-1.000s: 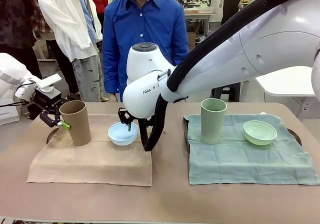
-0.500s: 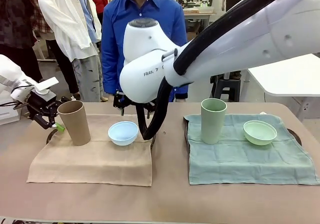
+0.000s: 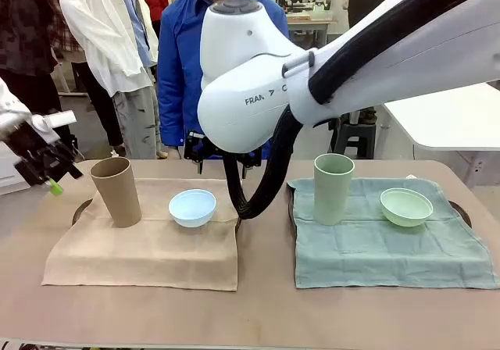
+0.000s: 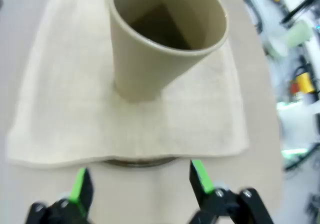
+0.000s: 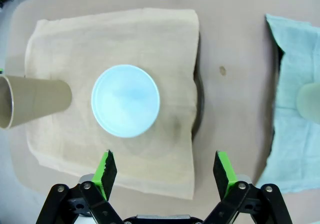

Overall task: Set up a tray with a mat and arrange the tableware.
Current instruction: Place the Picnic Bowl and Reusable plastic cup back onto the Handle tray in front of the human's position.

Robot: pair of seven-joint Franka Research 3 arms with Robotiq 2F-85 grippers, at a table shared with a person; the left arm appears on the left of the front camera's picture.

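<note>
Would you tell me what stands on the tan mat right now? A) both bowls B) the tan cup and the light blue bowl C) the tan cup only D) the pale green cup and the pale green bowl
B: the tan cup and light blue bowl sit on the tan mat.

The trays (image 3: 81, 209) lie almost wholly hidden under their mats; at right-wrist frame's left edge, the tan cup (image 5: 31, 101) is cut off.
</note>
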